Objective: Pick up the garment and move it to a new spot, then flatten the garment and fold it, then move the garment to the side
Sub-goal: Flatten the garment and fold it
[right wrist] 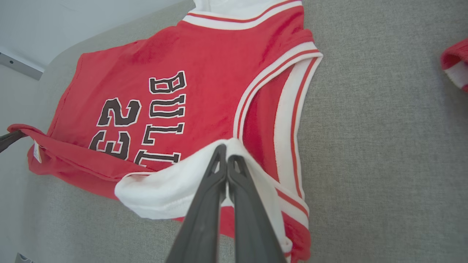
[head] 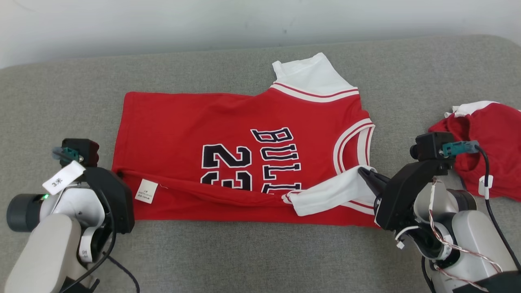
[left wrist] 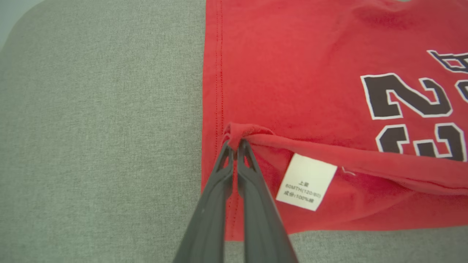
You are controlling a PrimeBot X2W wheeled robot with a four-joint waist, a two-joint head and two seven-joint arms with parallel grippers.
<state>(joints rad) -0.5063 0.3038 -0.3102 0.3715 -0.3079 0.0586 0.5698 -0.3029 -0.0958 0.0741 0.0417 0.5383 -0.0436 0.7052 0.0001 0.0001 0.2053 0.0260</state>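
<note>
Head view: the red Bulls jersey [head: 244,134] lies spread on the grey cushion [head: 244,252] between the two pairs of jaws. A second red garment [head: 492,142] lies beyond the right jaws.

Left wrist view: the left jaws are clenched on the jersey's hem corner [left wrist: 243,130], with a white care label [left wrist: 306,181] just right of them.

Right wrist view: the right jaws grasp the white sleeve [right wrist: 164,190].

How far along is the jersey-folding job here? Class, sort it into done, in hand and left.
Done: the jersey lies spread flat on the cushion. In hand: the left pincer is shut on its hem corner and the right pincer on its white sleeve, with that side drawn up over the rest, so the first fold looks begun. Left: finishing the fold and moving it aside.
</note>
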